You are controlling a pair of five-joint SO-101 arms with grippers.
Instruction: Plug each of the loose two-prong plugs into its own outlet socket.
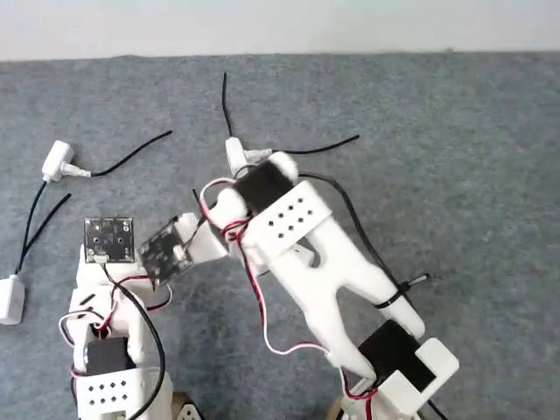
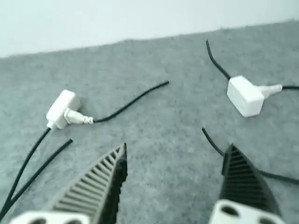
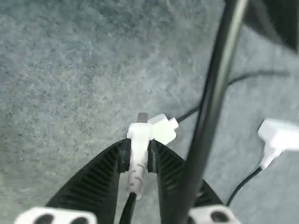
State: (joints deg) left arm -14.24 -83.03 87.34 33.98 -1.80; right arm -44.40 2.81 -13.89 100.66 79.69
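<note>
Grey carpet [image 1: 455, 175], plugging job underway
Left gripper [image 2: 176, 151] gaped wide, facing two socket blocks with plugs already in them, likely readying a grab; right gripper [image 3: 139, 150] pinched a two-prong plug [image 3: 138, 133], prong forward for mating

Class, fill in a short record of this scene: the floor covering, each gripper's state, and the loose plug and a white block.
surface: grey carpet
left gripper: open, holding nothing
right gripper: shut on a white plug
loose plug: white, black cable, held up in the right gripper
white block: cable attached, lying on the grey carpet apart from the loose plug
</note>
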